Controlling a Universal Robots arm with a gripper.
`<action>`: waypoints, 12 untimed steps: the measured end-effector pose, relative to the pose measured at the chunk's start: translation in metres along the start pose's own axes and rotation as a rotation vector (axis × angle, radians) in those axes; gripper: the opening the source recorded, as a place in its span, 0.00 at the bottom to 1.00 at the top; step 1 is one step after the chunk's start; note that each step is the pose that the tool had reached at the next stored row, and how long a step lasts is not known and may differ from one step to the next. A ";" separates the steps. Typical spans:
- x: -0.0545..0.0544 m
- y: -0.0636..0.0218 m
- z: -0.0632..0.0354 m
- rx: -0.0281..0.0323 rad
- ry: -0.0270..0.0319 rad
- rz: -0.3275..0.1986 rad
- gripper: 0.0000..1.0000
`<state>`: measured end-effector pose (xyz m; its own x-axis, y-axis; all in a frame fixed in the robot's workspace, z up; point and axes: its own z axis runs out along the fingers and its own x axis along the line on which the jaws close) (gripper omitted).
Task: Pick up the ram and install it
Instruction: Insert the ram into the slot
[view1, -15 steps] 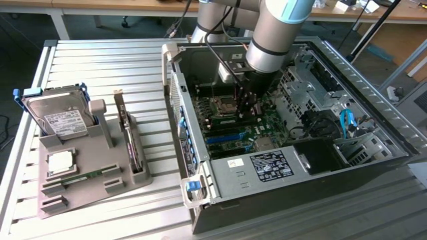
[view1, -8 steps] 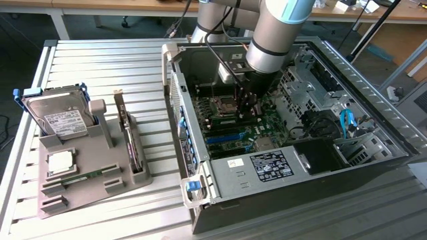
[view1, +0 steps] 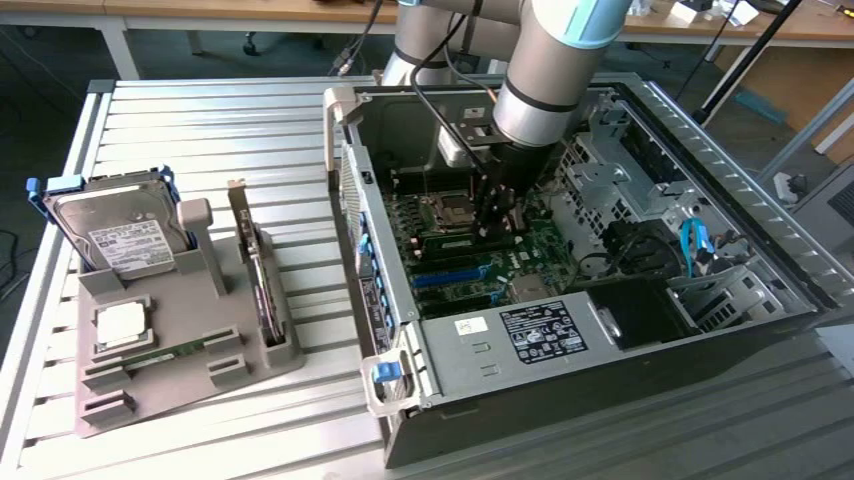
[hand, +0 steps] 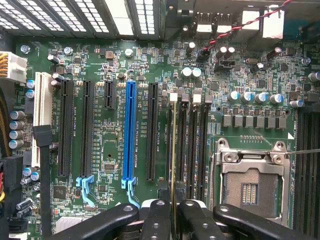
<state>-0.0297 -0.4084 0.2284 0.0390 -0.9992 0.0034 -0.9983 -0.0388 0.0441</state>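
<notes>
Inside the open computer case (view1: 441, 395), my gripper (view1: 497, 222) reaches down over the green motherboard (view1: 514, 270). In the wrist view the gripper (hand: 173, 212) is shut on the ram (hand: 173, 150). The ram appears edge-on as a thin yellow-green strip running along the first of several black memory slots (hand: 182, 145). The black fingers (hand: 156, 220) press it from both sides. I cannot tell whether the ram is seated in the slot or just above it.
The CPU socket (hand: 250, 185) lies beside the memory slots, and a blue expansion slot (hand: 130, 135) lies on their other side. On the exterior view's left, a grey holder (view1: 200, 320) carries a hard drive (view1: 120, 235), a dark expansion card (view1: 260, 290), a CPU chip (view1: 120, 325) and a green stick (view1: 167, 353).
</notes>
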 end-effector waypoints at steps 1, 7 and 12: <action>0.000 -0.0003 0.0000 -0.0001 0.0000 0.000 0.14; 0.000 -0.0017 0.0001 0.0001 0.0000 -0.002 0.14; 0.000 -0.0010 0.0002 0.0005 -0.0001 -0.002 0.14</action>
<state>-0.0287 -0.4083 0.2282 0.0411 -0.9992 0.0032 -0.9982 -0.0409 0.0436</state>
